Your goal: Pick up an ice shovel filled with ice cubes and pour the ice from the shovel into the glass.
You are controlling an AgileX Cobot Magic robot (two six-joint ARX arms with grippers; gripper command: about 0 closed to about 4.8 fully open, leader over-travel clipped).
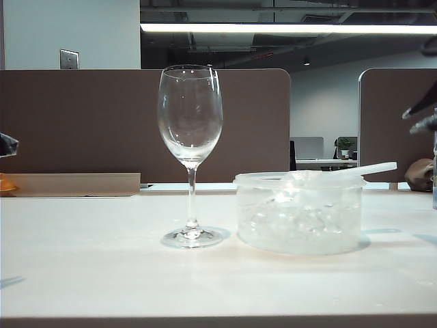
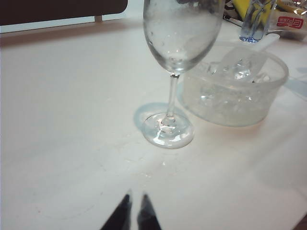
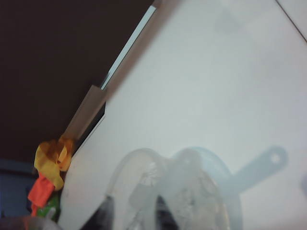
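1. Hidden/cut off: in the ext. view only a dark bit of the right gripper [image 1: 422, 113] shows at the far right edge, mid-height; jaws not readable there. Left gripper's tip just shows at the far left edge in that view.
2. Right wrist view is blurred; shovel [image 3: 144, 187] and tub [image 3: 211, 191] overlap at the bottom centre, and the right gripper's fingertips [image 3: 103, 215] are dark smudges at the bottom edge. Can't tell if it's open or closed.
3. Left gripper [image 2: 133, 211]: two dark tips at the bottom centre of the left wrist view, nearly touching, narrow gap, nothing between them.
4. Glass [image 1: 190, 154] stands upright, centre-left in the ext. view, just left of the tub [image 1: 299, 213].
5. Ice shovel [image 1: 365, 169] lies in the tub, handle sticking out over the rim to the upper right, below and left of the right gripper, apart from it.
6. Ice cubes [image 2: 237, 69] sit in the tub, upper right of the left wrist view, well apart from the left gripper.
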